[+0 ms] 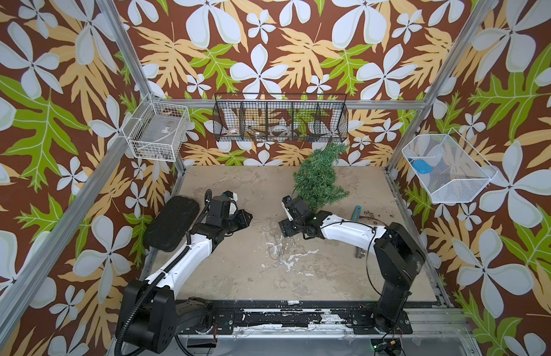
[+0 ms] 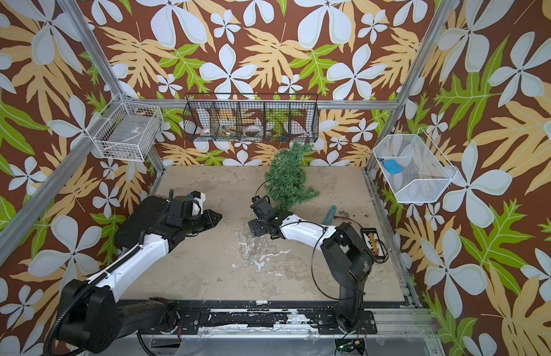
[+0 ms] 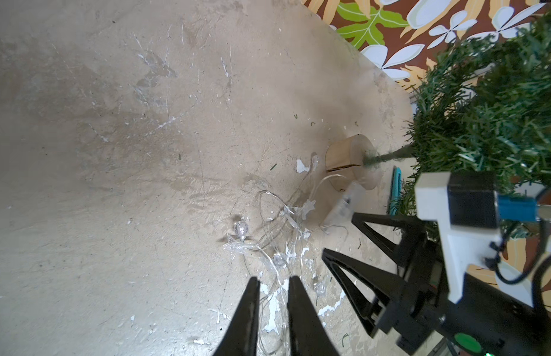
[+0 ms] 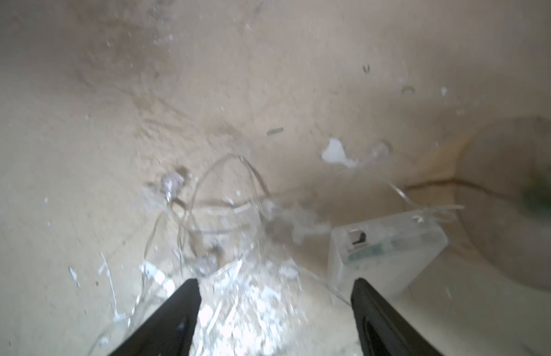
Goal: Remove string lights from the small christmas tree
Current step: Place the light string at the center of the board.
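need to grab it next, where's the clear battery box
In the right wrist view the battery box sits beside the tree's wooden base, just past the right pincer.

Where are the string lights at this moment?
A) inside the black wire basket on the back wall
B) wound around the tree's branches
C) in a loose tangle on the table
C: the string lights lie tangled on the table, with the battery box beside the wooden base of the small christmas tree.
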Tool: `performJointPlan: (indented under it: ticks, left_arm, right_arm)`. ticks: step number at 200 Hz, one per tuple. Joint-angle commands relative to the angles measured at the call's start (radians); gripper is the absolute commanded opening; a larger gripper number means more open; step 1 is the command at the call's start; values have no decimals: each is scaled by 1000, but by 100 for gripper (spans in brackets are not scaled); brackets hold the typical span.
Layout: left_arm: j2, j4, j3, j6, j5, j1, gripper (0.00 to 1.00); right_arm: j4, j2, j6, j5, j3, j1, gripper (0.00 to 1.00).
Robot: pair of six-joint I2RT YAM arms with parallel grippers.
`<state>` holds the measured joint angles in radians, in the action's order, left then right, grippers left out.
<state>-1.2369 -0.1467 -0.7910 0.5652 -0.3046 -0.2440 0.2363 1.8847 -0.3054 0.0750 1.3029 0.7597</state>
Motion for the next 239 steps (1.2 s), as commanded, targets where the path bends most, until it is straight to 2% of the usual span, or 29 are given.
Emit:
performJointPlan:
  ticks: [1,20,50,80,125,155,172,199,215,239]
  left_arm:
    - [5,-5,-3,-14,-5,0,21]
    - [9,-15,-4,-20,-3,1,21]
    - [20,-17,2,-25,10,1,21]
    - [16,-2,3,-17,4,1,21]
    - [22,-11,6,-15,-8,23,21]
    - [34,-2,27,-12,-48,88,21]
    - [42,-4,27,-14,-59,113,21]
    - [50,-7,26,-14,-65,135,21]
    - [50,-7,24,-14,-68,139,21]
    - [54,-7,28,-13,-72,139,21]
  right_arm:
    - [-1,72,23,-53,91,3,79]
    - [39,89,33,-45,138,15,78]
    - [-8,10,65,49,17,17,80]
    - [-25,42,103,138,-27,-11,84]
    - [-23,135,102,135,12,-36,88]
    - [-45,157,74,12,7,-33,89]
    - [-62,166,39,-63,11,1,88]
    - [-67,181,-21,-102,58,80,87]
    - [-44,185,-37,-61,102,105,87]
    - [-7,153,-34,28,120,83,87]
